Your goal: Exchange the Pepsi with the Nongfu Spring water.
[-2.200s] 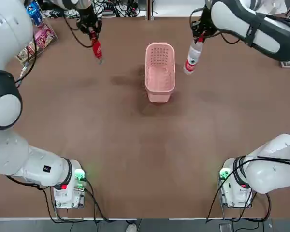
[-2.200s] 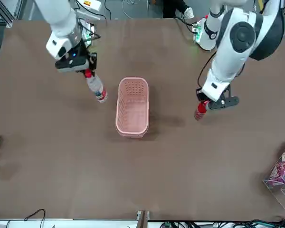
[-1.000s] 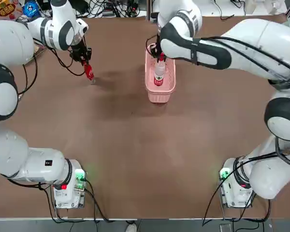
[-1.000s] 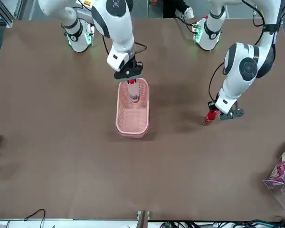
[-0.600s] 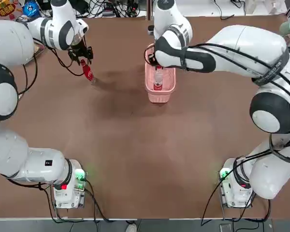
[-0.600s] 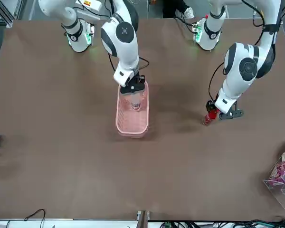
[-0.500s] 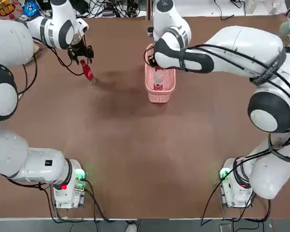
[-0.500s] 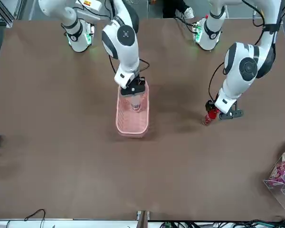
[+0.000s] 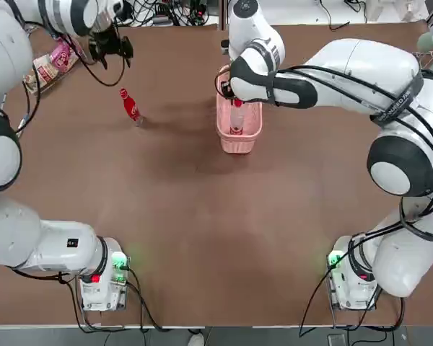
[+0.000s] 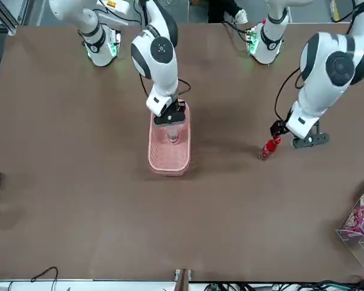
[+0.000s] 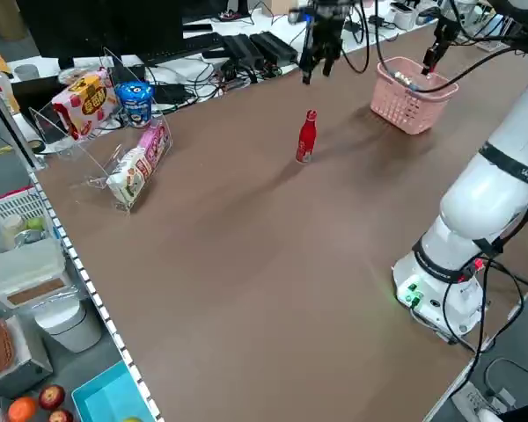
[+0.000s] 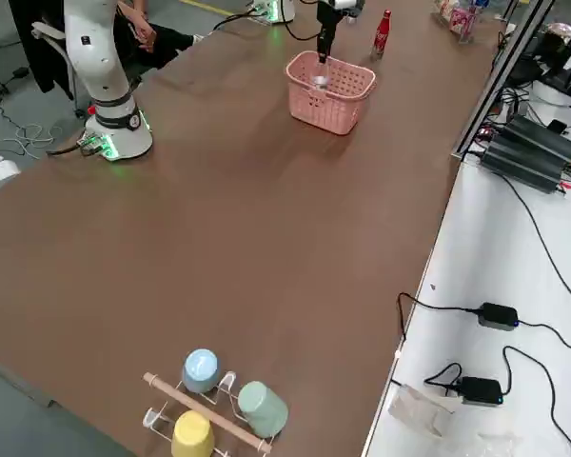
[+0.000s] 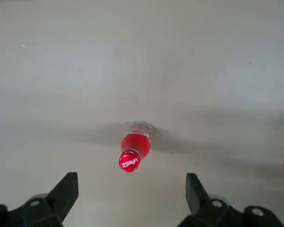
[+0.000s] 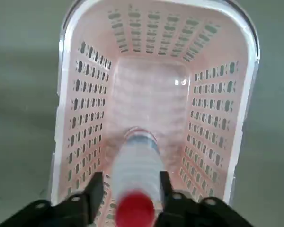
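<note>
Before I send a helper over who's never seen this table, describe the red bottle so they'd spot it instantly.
Find the pink perforated basket on the brown table. Toward the robot's left stands a small bottle by itself. It is red right up to its cap, unlike the clear, red-capped bottle inside the basket.

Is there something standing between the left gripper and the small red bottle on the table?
Nothing visible stands in the way: in its wrist view, only bare brown tabletop shows between the open left gripper and the small red plastic bottle.
</note>
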Action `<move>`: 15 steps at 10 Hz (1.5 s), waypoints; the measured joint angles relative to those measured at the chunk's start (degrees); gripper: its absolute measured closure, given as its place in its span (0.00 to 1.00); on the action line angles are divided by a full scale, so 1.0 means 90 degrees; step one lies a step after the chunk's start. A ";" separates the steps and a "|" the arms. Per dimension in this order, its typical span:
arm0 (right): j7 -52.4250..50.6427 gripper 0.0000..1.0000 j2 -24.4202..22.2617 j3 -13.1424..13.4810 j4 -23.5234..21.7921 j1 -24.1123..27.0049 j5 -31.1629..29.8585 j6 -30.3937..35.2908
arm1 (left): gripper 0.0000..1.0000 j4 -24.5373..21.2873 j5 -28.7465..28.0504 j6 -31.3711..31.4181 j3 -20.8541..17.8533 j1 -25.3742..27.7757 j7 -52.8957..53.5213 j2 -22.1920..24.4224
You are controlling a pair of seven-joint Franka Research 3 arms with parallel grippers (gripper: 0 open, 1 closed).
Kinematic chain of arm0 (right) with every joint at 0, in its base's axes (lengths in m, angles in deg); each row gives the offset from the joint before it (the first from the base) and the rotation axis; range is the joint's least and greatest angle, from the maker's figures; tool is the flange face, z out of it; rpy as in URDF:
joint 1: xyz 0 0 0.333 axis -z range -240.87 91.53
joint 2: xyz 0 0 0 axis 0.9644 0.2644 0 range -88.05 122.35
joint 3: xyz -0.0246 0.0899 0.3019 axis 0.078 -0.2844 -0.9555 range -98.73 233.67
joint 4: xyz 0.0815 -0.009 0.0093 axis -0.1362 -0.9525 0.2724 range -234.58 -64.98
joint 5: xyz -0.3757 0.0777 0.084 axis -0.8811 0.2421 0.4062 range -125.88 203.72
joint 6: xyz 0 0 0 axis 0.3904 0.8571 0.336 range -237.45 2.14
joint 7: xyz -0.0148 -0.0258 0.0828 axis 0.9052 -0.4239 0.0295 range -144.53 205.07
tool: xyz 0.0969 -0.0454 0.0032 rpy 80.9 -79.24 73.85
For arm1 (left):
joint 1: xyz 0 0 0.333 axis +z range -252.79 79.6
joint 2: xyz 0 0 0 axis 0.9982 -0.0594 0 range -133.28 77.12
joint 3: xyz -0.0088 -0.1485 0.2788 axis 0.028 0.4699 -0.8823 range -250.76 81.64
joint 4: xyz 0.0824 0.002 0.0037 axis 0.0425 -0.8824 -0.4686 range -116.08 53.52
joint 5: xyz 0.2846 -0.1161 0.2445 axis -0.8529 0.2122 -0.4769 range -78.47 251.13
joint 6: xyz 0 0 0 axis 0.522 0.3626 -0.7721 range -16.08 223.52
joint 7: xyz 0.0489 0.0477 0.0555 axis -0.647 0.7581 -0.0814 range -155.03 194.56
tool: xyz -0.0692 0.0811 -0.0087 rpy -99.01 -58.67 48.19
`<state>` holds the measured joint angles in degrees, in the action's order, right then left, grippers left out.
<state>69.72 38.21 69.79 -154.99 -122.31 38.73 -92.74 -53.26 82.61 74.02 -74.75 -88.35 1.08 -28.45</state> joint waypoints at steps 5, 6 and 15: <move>0.0043 0.15 0.0000 0.0033 0.0033 0.0001 -0.0002 0.0027 | 0.00 0.1168 0.0057 -0.1363 0.0001 0.0001 0.0066 0.0067; 0.0052 0.14 0.0000 0.0050 0.0036 0.0005 -0.0002 0.0045 | 0.00 0.1378 0.0232 -0.1589 -0.0009 0.0005 0.0087 0.0125; -0.3104 0.00 -0.0364 0.0202 0.0337 0.2859 -0.0033 0.0209 | 0.00 0.3188 0.0612 -0.3201 -0.0424 0.0256 0.1681 0.0206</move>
<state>41.79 34.93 71.61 -151.95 -96.58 38.44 -90.85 -24.57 88.12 45.22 -78.56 -86.05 16.21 -26.60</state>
